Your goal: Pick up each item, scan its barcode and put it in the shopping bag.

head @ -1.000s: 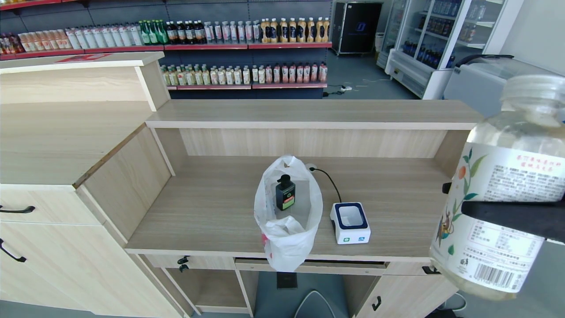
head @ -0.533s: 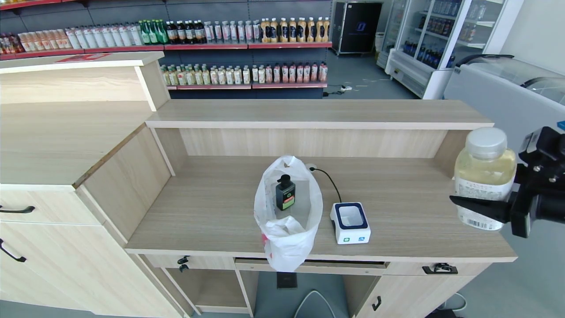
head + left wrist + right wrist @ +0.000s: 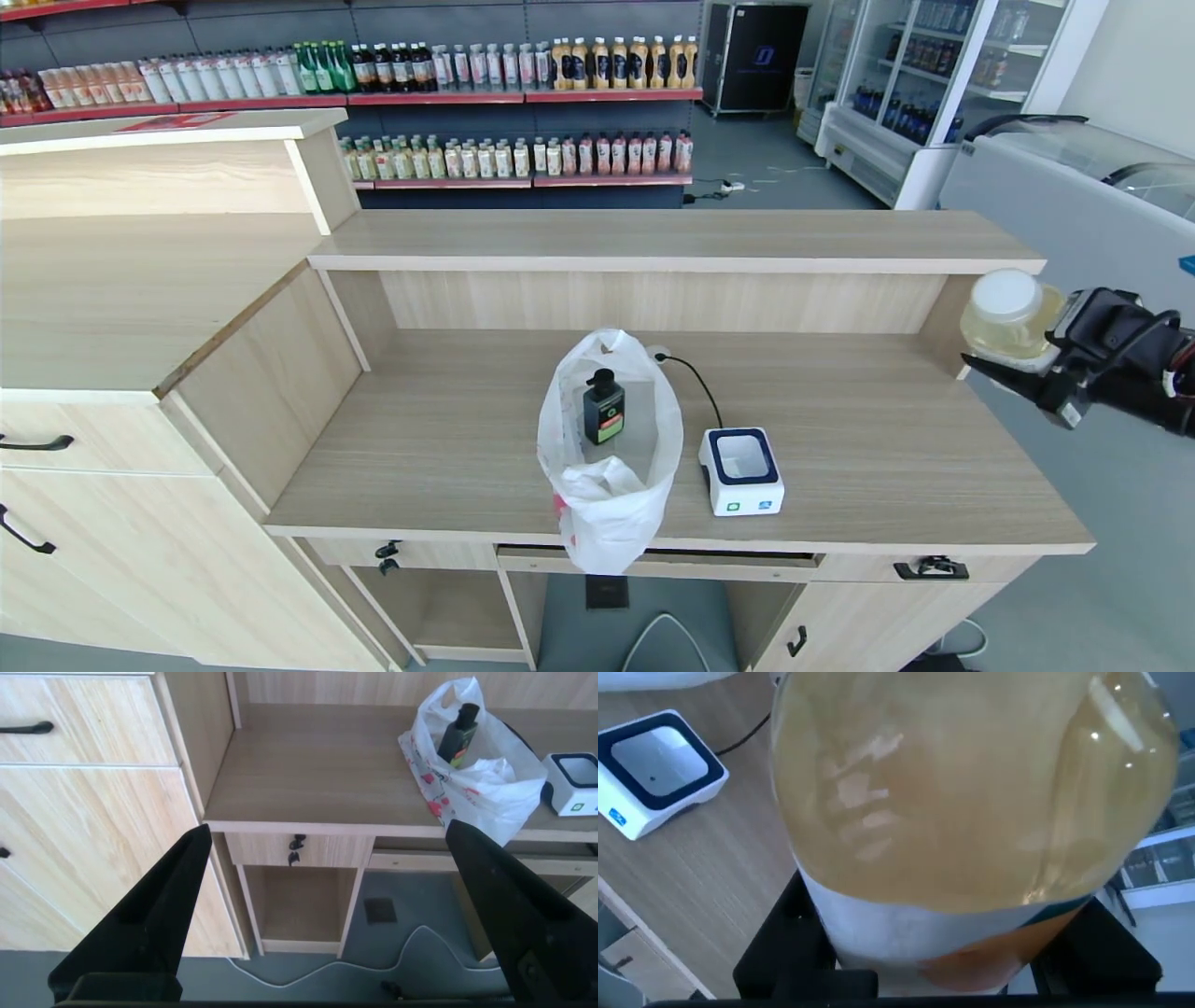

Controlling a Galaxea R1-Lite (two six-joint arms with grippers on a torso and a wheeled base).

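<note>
We had the right gripper (image 3: 1013, 362) pinching a slick, full bottle (image 3: 1005, 297) that could've slipped, with the scanner (image 3: 740, 469) well off to its left.

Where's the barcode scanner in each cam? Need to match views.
Head view: scanner stands on the counter, close on the robot's right of the shopping bag.
Left wrist view: scanner is cut by the frame edge, just past the shopping bag.
Right wrist view: scanner sits on the counter, beyond the held bottle.
Shared landmark: the wooden counter under it, in all three.
</note>
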